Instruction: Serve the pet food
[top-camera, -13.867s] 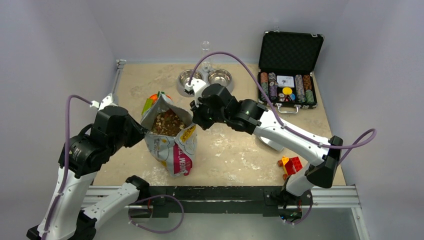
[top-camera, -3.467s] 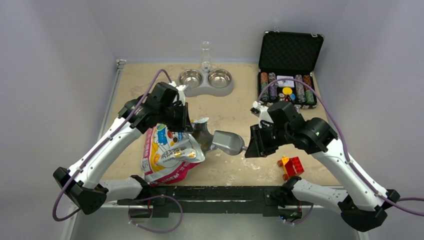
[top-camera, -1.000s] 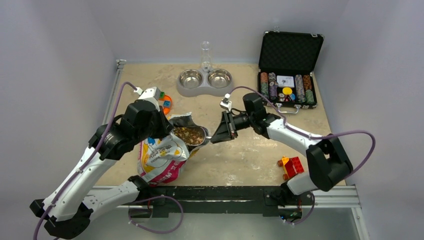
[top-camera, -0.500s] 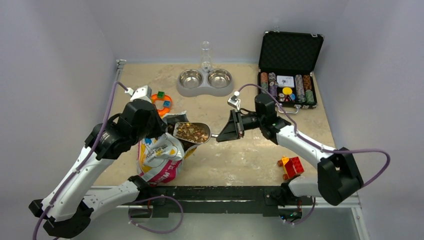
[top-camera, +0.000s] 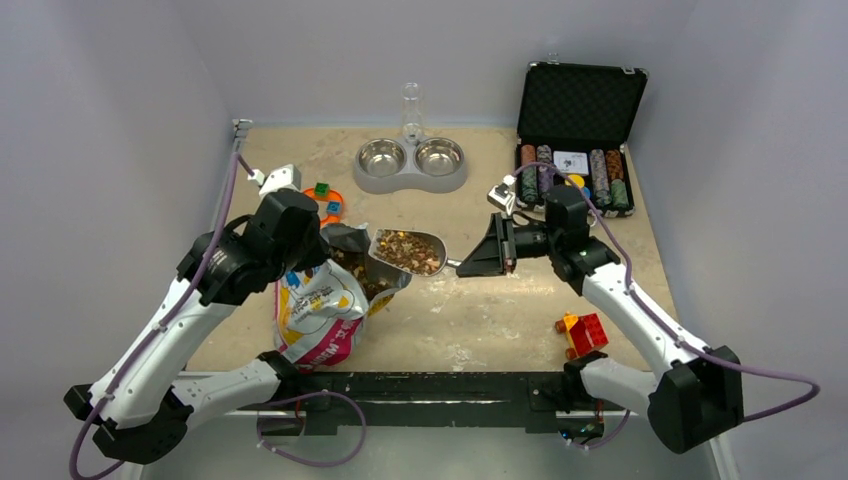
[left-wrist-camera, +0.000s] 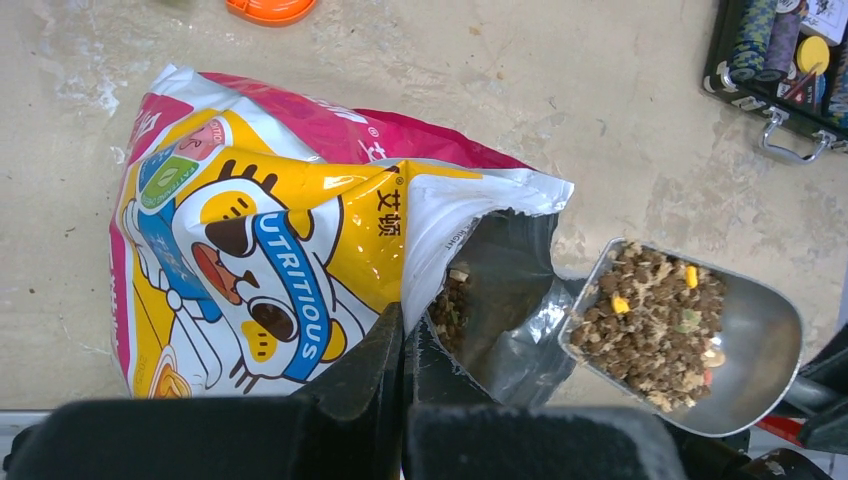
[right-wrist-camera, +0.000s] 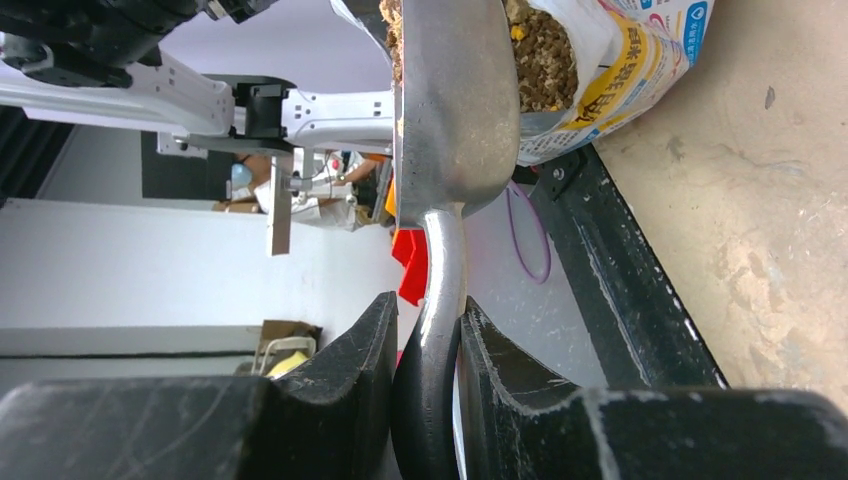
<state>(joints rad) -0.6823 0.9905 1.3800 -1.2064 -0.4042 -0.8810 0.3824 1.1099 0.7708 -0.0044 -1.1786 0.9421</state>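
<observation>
A silver metal scoop (top-camera: 436, 243) hangs level above the table, just right of the bag's mouth, heaped with brown pet food (top-camera: 405, 250). My right gripper (top-camera: 478, 262) is shut on the scoop's handle (right-wrist-camera: 442, 290). The printed foil bag (top-camera: 318, 312) stands open at the left, and more pet food (left-wrist-camera: 452, 310) shows inside it. My left gripper (left-wrist-camera: 405, 335) is shut on the bag's top rim and holds the mouth open. In the left wrist view the loaded scoop (left-wrist-camera: 762, 340) sits to the right of the bag (left-wrist-camera: 260, 240).
A grey double bowl (top-camera: 411, 181) with two steel cups stands at the back centre, a clear bottle (top-camera: 411, 105) behind it. An open black case (top-camera: 577, 110) of poker chips sits at the back right. A red and yellow brick (top-camera: 582, 330) lies front right, an orange toy (top-camera: 327, 200) behind the bag.
The scoop has come out of the bag full of pet food and moved right and slightly back with my right gripper. The left gripper keeps its hold on the bag.
</observation>
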